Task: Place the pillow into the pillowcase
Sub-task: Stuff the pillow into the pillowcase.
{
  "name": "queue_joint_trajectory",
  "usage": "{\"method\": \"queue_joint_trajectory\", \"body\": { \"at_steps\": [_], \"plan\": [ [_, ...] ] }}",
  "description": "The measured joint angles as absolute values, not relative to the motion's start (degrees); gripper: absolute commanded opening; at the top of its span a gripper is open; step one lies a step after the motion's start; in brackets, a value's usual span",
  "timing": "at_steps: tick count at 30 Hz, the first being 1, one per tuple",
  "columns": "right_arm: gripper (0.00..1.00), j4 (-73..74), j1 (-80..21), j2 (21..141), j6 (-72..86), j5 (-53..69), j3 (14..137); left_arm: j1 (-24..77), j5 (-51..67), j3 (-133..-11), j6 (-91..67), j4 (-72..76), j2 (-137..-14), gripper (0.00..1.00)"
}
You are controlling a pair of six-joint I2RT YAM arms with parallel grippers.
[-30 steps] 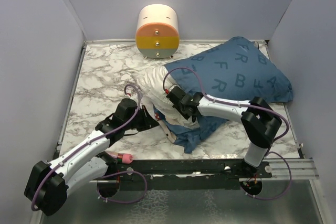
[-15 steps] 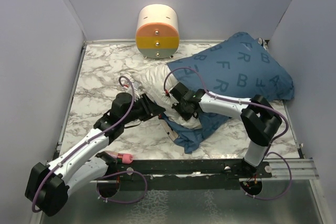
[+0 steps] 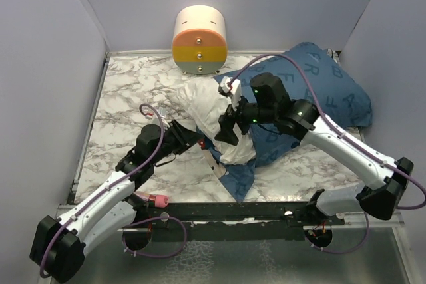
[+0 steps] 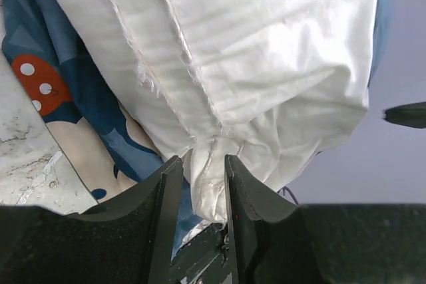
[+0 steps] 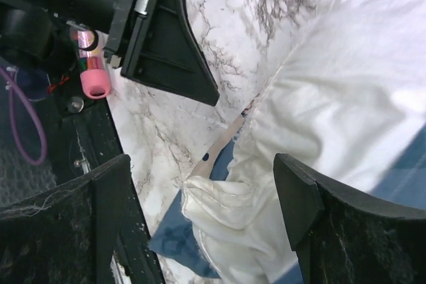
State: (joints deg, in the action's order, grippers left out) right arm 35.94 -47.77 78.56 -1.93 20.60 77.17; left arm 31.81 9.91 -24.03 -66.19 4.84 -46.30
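2 robot arms work over a marble-patterned desk (image 3: pixel 126 91), where the pillow (image 3: pixel 206 108) lies near the middle, only partly inside the pillowcase (image 3: pixel 319 94). The pillow's white left end is bare and crumpled. Its right part disappears into the blue, letter-printed pillowcase, which bulges toward the desk's back right corner. A loose flap of the pillowcase (image 3: pixel 238 179) lies under the pillow's near edge and points toward the front rail (image 3: pixel 233 214).

The left end effector (image 3: pixel 195 139) is held well above the desk at the pillow's near left edge. In the left wrist view its 2 fingers (image 4: pixel 166 197) are partly open in front of a bunched fold of the pillow's white fabric, and the seams gather toward that fold. Beside the fold, blue pillowcase cloth with a red polka-dot bow (image 4: pixel 36 81) lies on the marble.

The right end effector (image 3: pixel 228 130) hangs above the pillow's middle, pointing more sideways than down. In the right wrist view its fingers (image 5: pixel 113 231) are spread wide with nothing between them. The rumpled pillow and a corner of blue cloth lie below.

A cream-and-orange cylinder (image 3: pixel 199 39) stands against the back wall, apart from the pillow. A pink-capped item (image 3: pixel 158 199) rests by the front rail, near the left arm.
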Motion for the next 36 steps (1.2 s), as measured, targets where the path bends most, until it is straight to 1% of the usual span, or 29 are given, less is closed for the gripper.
{"method": "queue_joint_trajectory", "body": {
  "at_steps": [6,9,12,15,17,18,19,20,21,22,23,24,25,29,32,36],
  "plan": [
    [0.93,43.83,-47.70,74.04,-10.72,21.12,78.89,31.55,10.00,-22.46,-67.51,5.04,-44.69,0.34],
    [0.99,47.77,-48.93,73.36,-18.41,19.66,75.57,31.55,10.68,-20.71,-68.69,5.21,-44.91,0.34],
    [1.00,49.89,-50.78,73.10,-25.82,18.81,69.73,31.55,11.60,-20.23,-69.25,5.43,-45.95,0.34],
    [1.00,48.75,-51.83,73.43,-30.48,15.38,64.73,31.55,12.64,-20.21,-69.84,6.35,-46.76,0.34],
    [0.99,46.59,-51.88,74.81,-32.14,10.31,62.37,31.55,13.15,-20.16,-70.24,7.22,-47.09,0.34],
    [0.97,44.97,-52.03,76.64,-32.42,6.31,61.32,31.55,13.56,-20.08,-70.43,7.81,-47.20,0.34],
    [0.91,43.70,-52.16,78.13,-32.56,3.27,60.80,31.55,13.93,-19.94,-70.67,8.56,-47.27,0.34],
    [0.70,42.33,-52.29,79.55,-32.49,0.32,60.31,31.55,14.26,-19.77,-70.89,9.23,-47.31,0.32],
    [0.46,39.72,-52.49,81.41,-32.38,-3.84,59.37,31.55,14.74,-19.55,-71.09,10.02,-47.40,0.31],
    [0.30,37.58,-52.64,82.52,-32.47,-6.98,58.48,31.55,15.16,-19.29,-71.29,11.07,-47.55,0.30],
    [0.17,35.83,-52.80,82.96,-32.03,-9.54,57.80,31.55,15.53,-19.05,-71.44,11.92,-47.68,0.30],
    [0.08,34.37,-52.82,83.13,-31.62,-12.14,57.25,31.55,15.97,-18.87,-71.48,12.80,-47.92,0.30],
    [0.02,33.10,-52.75,83.18,-31.35,-14.87,57.08,31.55,16.51,-18.83,-71.48,13.65,-48.38,0.30],
    [0.01,31.46,-52.18,83.22,-26.87,-19.77,58.89,31.55,18.63,-18.83,-71.37,17.17,-51.03,0.32],
    [0.01,30.26,-51.88,82.08,-22.15,-19.90,61.01,31.55,19.07,-18.90,-71.26,19.33,-53.54,0.35],
    [0.01,29.89,-51.13,77.95,-15.35,-19.86,64.55,31.55,19.07,-19.75,-71.26,23.16,-58.17,0.35]
  ]
}}
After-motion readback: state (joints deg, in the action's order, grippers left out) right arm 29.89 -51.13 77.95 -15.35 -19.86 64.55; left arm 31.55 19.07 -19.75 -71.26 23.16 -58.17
